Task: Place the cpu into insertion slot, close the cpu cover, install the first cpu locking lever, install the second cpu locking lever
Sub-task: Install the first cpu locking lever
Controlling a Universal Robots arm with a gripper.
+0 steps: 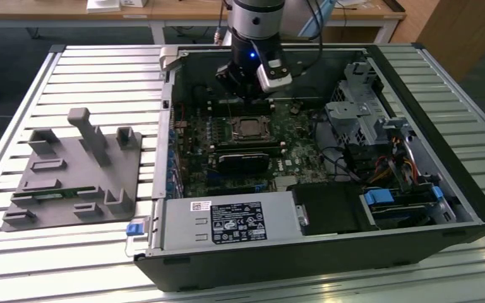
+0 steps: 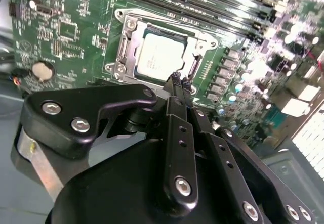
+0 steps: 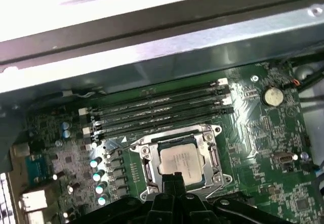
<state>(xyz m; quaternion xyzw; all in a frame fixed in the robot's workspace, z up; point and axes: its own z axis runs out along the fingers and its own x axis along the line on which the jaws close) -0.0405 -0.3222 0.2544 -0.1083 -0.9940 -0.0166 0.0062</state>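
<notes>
Hand (image 2: 175,78), seemingly closed, above flat cpu (image 2: 160,57)

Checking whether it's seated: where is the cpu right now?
In the second wrist view the cpu lies in the insertion slot, beside the long memory slots, just beyond the end effector.

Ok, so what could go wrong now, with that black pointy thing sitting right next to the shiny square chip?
1. The tool has its tip right at the edge of the cpu cover. If it slips, it might scratch the cpu that shows through the cover's window.
2. Small round capacitors stand in a row close beside the cover. A sideways push from the tool could bump or bend them.
</notes>
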